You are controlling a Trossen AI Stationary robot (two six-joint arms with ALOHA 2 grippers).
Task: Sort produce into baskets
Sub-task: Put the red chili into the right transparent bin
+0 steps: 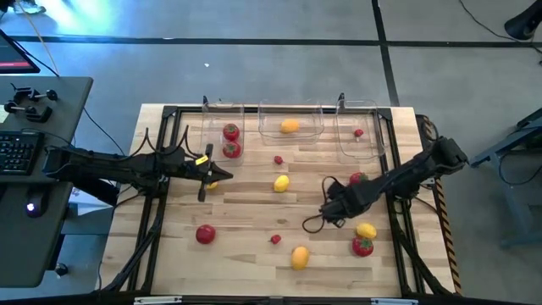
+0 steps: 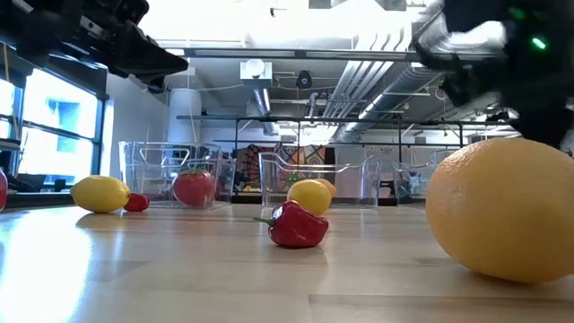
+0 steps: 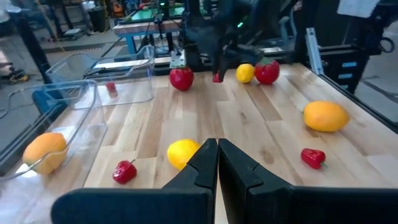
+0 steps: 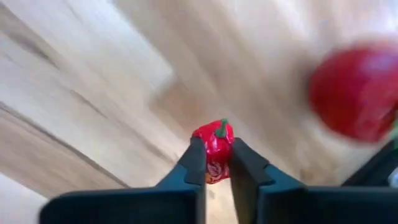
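Note:
My right gripper (image 1: 327,207) hangs over the table's right half, pointing down, shut on a tiny red berry (image 4: 214,140) with a green stem. My left gripper (image 1: 201,181) is shut and empty above the table's left side, by a yellow fruit (image 1: 212,184). Three clear baskets stand along the far edge. The left one (image 1: 208,127) holds two tomatoes (image 1: 231,141). The middle one (image 1: 269,125) holds an orange fruit (image 1: 290,126). The right one (image 1: 373,135) holds a small red berry (image 1: 359,133). My right gripper pinches the tiny red berry by its lower sides (image 4: 215,167) between its two fingers. The fingers come from above, pointing steeply down. The berry's stem end (image 4: 221,127) sticks out past the fingertips, and the berry looks lifted clear of the wood.
Loose on the table lie a yellow fruit (image 1: 281,183), a small red berry (image 1: 278,159), tomatoes (image 1: 205,234) (image 1: 356,179) (image 1: 362,246), another berry (image 1: 276,240), an orange fruit (image 1: 300,257) and a yellow one (image 1: 366,230). A desk with a keyboard (image 1: 17,152) stands left.

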